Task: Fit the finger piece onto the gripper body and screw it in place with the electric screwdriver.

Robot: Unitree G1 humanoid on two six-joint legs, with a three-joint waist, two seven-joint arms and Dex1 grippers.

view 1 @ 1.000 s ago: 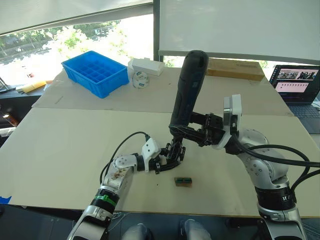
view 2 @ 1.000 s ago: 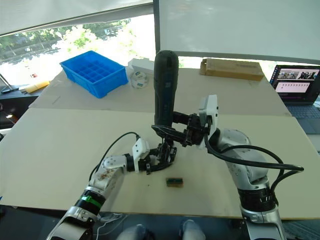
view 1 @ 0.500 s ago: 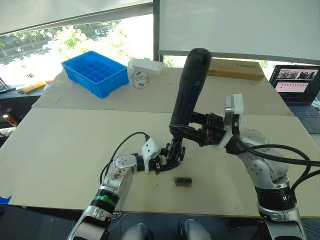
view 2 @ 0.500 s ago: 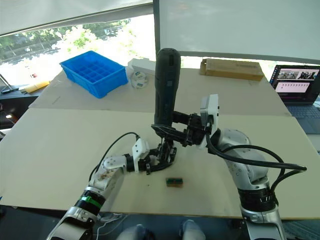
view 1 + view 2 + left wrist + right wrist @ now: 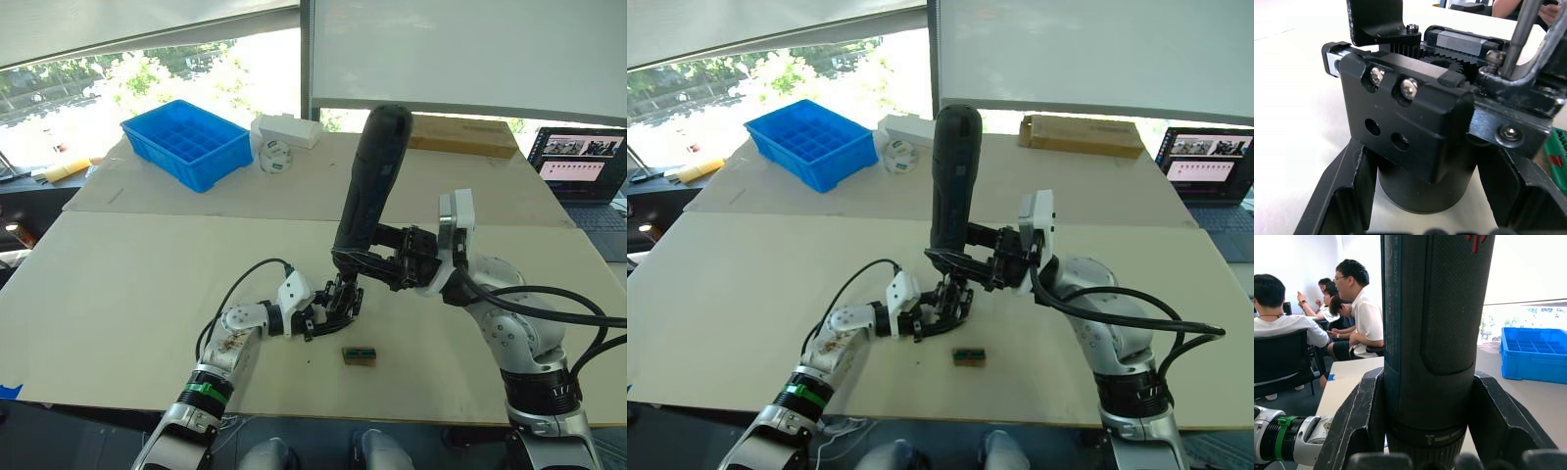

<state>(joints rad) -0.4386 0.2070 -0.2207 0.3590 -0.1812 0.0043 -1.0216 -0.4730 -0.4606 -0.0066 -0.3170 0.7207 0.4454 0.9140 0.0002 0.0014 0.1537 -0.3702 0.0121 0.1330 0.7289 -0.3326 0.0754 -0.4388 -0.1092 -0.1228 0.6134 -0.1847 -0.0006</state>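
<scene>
Right gripper (image 5: 364,262) is clamping the electric screwdriver (image 5: 369,176) near its lower end, holding it nearly upright over mid-table. Below, we are seeing the left gripper (image 5: 328,311) closed around the gripper body (image 5: 1415,142), the screwdriver's bit (image 5: 1520,36) touching a screw on top.

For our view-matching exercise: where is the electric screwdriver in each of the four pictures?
Left eye view: electric screwdriver upright at centre, in the right gripper.
Right eye view: same, nearer mid-frame.
Left wrist view: its thin metal bit at a screw on the gripper body.
Right wrist view: black barrel between the fingers.
Shared landmark: blue tray.
</scene>
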